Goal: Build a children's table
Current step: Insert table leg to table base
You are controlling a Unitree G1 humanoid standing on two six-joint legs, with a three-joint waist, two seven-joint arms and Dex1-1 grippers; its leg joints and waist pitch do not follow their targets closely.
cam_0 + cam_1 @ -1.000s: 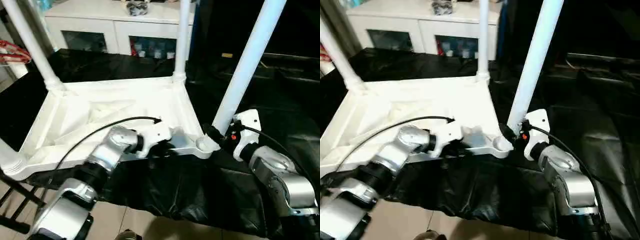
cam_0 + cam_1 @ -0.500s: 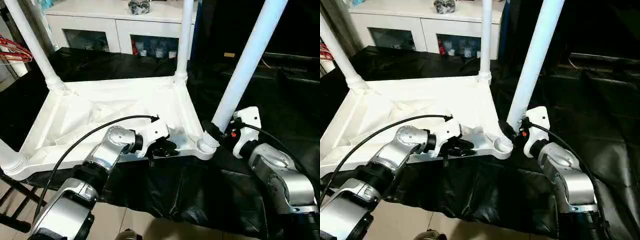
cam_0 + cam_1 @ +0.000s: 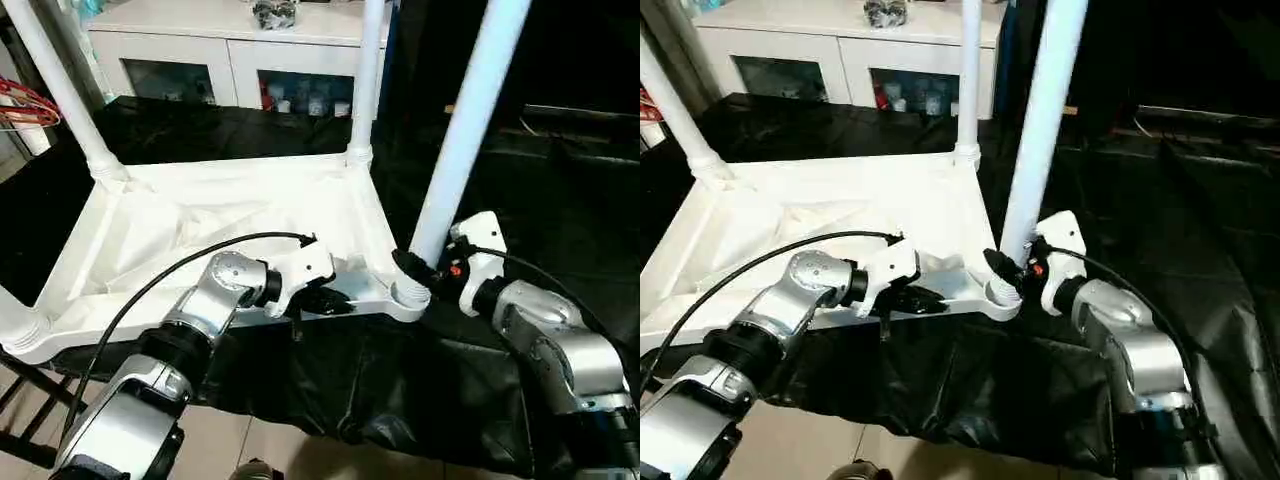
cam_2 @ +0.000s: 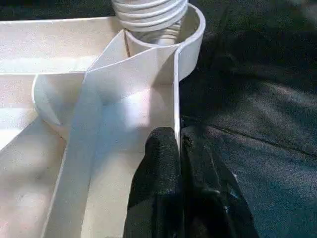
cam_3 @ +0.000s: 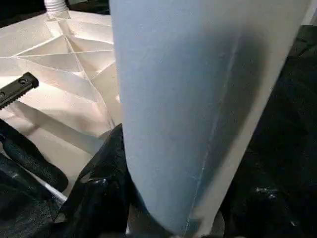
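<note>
One upside-down table top (image 3: pixel 200 215) has four white legs (image 3: pixel 463 130) standing up. Left gripper (image 4: pixel 179 148) fingers pinch its rim. Right gripper (image 3: pixel 415 268) fingers hold one leg.

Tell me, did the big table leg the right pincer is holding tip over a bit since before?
Yes. The leg leaned away from the back leg before; now it stands straighter, its top closer to that leg.

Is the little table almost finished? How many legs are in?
Nearly. The tabletop lies upside down with far legs and standing in sockets, and another at the near left corner. The right gripper holds the fourth leg at its socket; the left gripper pinches the rim. Seating it and flipping remain.
</note>
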